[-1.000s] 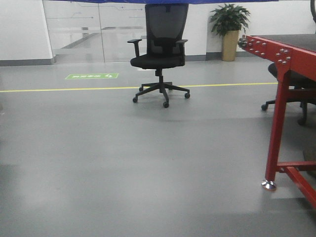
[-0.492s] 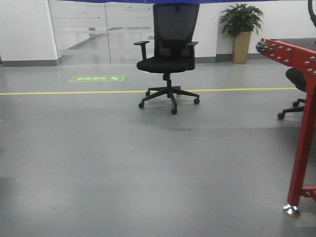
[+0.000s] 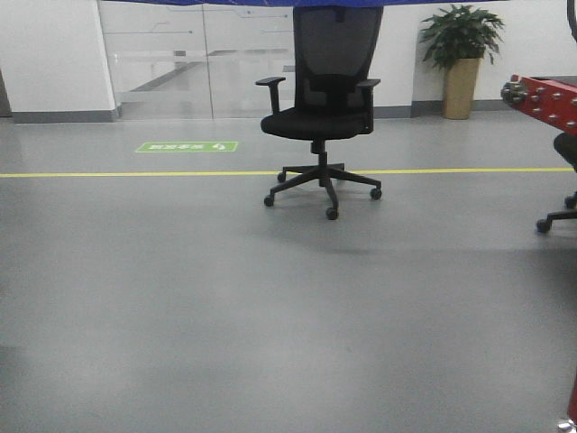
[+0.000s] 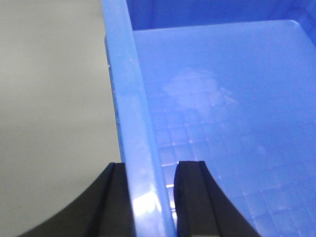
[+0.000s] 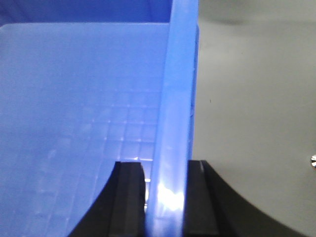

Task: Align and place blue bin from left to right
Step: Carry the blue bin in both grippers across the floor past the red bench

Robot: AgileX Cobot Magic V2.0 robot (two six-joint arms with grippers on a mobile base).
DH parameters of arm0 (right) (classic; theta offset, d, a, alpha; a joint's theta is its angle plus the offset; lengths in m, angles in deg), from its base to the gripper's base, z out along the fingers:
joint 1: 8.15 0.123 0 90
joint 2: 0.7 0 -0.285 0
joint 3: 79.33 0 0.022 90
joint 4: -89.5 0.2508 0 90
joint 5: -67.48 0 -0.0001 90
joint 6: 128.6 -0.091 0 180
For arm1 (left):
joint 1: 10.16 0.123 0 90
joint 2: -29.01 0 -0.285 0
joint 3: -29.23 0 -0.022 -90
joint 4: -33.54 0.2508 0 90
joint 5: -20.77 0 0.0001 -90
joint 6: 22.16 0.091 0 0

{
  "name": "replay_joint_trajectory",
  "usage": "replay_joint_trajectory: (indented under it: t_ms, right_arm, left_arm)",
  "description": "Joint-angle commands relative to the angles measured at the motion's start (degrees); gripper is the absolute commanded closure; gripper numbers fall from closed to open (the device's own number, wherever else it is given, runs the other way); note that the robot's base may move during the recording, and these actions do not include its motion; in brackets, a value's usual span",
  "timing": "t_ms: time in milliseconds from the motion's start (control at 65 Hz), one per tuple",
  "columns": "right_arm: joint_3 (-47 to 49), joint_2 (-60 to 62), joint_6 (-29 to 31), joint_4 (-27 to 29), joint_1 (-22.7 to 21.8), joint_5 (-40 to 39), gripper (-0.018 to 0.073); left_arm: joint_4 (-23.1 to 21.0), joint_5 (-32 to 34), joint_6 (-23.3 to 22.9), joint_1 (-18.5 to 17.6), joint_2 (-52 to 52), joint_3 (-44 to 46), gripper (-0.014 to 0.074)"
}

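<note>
The blue bin (image 4: 232, 98) fills both wrist views, its gridded floor bare inside. My left gripper (image 4: 150, 197) is shut on the bin's left rim (image 4: 131, 123), one black finger outside and one inside the wall. On the opposite side my right gripper (image 5: 165, 202) is shut on the right rim (image 5: 177, 98) of the blue bin (image 5: 74, 108) in the same way. Grey floor shows beyond each rim. In the front view only a thin blue strip of the bin (image 3: 270, 3) runs along the top edge.
A black office chair (image 3: 326, 108) stands ahead on the grey floor, in front of a yellow floor line (image 3: 135, 173). A red frame (image 3: 550, 95) juts in at the right, with a chair base (image 3: 559, 216) under it. A potted plant (image 3: 462, 54) and glass wall (image 3: 180, 63) lie beyond.
The front view has swung left: the chair, plant and floor sign shifted right, and the red frame has slid mostly out of view at the right.
</note>
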Motion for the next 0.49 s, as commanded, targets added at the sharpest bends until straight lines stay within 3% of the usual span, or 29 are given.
replay_joint_trajectory:
  t_ms: [0, 477]
  right_arm:
    - [1.16, 1.04, 1.2, -3.33, -0.61, -6.55, 0.0634]
    - [1.16, 1.04, 1.2, -3.33, -0.61, -6.55, 0.0634]
  left_arm:
    - [1.99, 2.63, 1.02, 0.3, 1.82, 0.91, 0.0615]
    - [1.99, 4.33, 1.02, 0.3, 1.82, 0.91, 0.0615]
